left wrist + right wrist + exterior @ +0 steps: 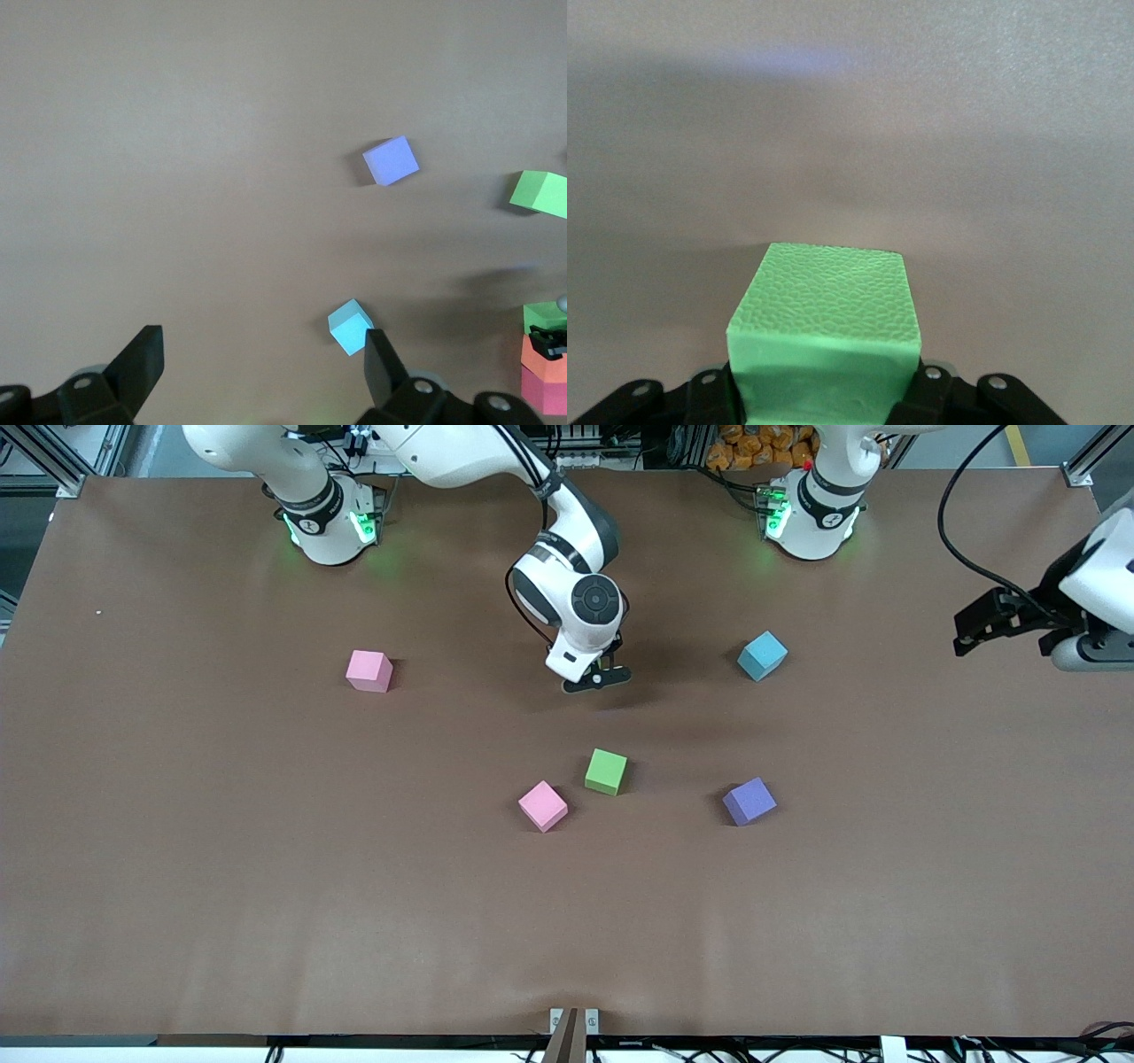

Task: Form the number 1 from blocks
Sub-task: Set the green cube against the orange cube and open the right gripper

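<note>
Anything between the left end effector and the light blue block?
Nothing visible: bare table separates the open left end effector, over its table end, from the light blue block. The right end effector holds a green block mid-table.

The left gripper hangs open over the table. Light blue block, purple block and green block lie apart.

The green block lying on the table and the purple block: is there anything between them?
Nothing. In the front view, only bare brown table lies between the green block and the purple block.
</note>
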Available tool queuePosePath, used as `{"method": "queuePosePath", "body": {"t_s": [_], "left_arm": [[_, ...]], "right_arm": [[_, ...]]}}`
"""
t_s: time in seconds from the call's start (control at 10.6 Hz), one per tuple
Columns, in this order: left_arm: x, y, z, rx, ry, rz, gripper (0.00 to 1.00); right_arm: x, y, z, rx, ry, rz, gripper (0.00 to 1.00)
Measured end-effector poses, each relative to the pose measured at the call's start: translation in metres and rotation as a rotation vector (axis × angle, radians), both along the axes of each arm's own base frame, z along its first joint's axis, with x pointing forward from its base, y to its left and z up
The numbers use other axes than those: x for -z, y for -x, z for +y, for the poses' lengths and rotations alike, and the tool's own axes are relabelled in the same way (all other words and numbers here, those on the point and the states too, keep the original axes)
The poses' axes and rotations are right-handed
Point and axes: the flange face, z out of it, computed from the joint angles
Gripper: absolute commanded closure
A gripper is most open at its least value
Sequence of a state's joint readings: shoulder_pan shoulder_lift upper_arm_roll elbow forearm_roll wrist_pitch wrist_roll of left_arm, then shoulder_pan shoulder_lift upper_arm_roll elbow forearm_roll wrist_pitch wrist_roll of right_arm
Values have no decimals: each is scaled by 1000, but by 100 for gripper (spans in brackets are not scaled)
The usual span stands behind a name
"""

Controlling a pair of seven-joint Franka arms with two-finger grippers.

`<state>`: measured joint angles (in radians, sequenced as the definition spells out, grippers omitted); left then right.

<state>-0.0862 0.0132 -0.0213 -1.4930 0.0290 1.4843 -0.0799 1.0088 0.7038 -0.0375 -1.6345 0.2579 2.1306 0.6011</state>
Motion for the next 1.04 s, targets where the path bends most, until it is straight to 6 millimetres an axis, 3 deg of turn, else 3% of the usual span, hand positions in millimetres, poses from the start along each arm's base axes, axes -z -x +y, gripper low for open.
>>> {"method": "queuePosePath", "body": {"t_s": [0.09,0.19,0.38,0.57,0.66,0.85,1.04], "left_arm": [[-4,4,-1,3,0,-1,0],[-7,7,-2,4,0,0,0],[-9,9,-1,3,0,0,0],[-8,9,-2,4,-1,6,0],[-8,10,-3,6,-1,8,0],[-6,10,-6,12,-2,16,0],[10,6,-12,22,-5,46,0]], "right_arm": [[0,0,0,3,1,0,8],[0,1,0,24,8,0,0],[12,11,-2,87,49,10,0],[7,7,-2,119,40,-7,0],[-7,-6,-3,141,20,-26,0],[-51,-53,-24,215,-38,-65,0],[-91,-111,-69,299,-85,-98,0]]}}
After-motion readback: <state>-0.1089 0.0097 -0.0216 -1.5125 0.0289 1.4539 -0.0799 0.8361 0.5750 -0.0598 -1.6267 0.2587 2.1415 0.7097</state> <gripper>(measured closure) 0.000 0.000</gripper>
